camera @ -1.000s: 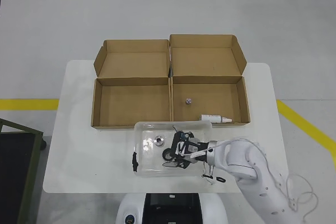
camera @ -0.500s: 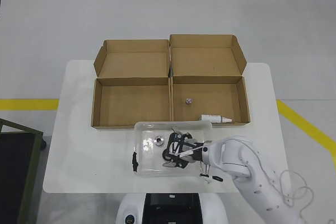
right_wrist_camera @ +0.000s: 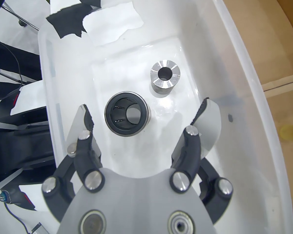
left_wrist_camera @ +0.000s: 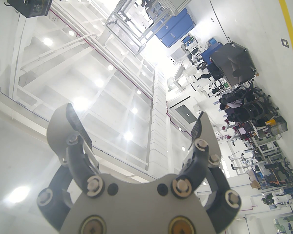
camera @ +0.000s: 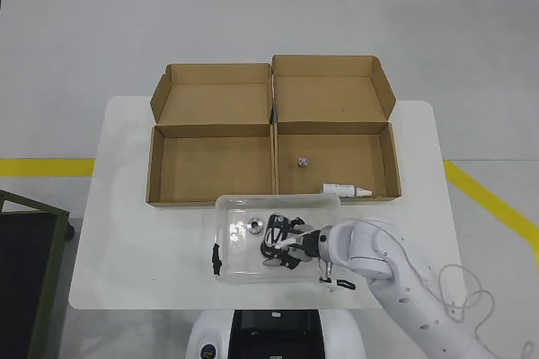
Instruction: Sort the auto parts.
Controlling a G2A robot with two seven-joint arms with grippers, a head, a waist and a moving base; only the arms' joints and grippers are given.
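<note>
My right gripper hangs open inside the clear plastic bin at the table's front. In the right wrist view its fingers straddle empty space just short of two parts on the bin floor. The closer part is a black-and-silver ring bearing, lying next to one fingertip. A silver bushing with a centre hole stands a little farther off, also seen from above. My left gripper is open and empty, pointing up at the ceiling.
Two open cardboard boxes stand side by side behind the bin. The left box holds nothing. The right box holds a small metal part and a white tube. Black tape sticks to the bin's end wall.
My right gripper has slid a little to the left inside the bin, closer to the silver bushing. The parts have not moved.
</note>
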